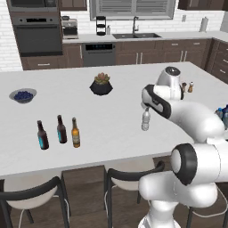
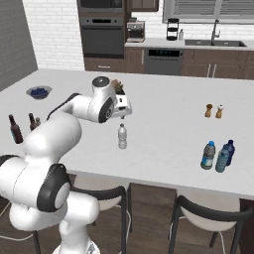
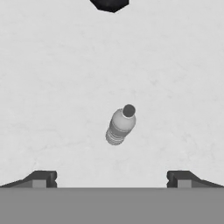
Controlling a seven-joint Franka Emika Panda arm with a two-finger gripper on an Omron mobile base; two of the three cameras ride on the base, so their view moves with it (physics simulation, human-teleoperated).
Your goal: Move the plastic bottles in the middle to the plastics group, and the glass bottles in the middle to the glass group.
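A pale greyish-white plastic bottle (image 1: 145, 120) (image 2: 122, 137) (image 3: 120, 126) stands upright and alone in the middle of the white island counter (image 1: 107, 133). My gripper (image 1: 147, 108) (image 2: 123, 117) (image 3: 111, 179) hangs straight above it, open and holding nothing, its fingertips (image 3: 41, 178) spread wide. The plastics group (image 2: 218, 155) (image 1: 222, 113) of blue-tinted bottles stands near the counter's right end. At the left, the slim amber bottle (image 1: 75, 133) stands right beside the glass group: the two dark bottles with teal labels. My arm partly hides these in the right base view.
A dark plant pot (image 1: 101, 84) (image 3: 109, 3) sits beyond the pale bottle. A bowl of blueberries (image 1: 22, 95) is at the far left, and salt and pepper shakers (image 2: 214, 110) stand at the right. Stools (image 1: 35, 191) line the counter's near edge.
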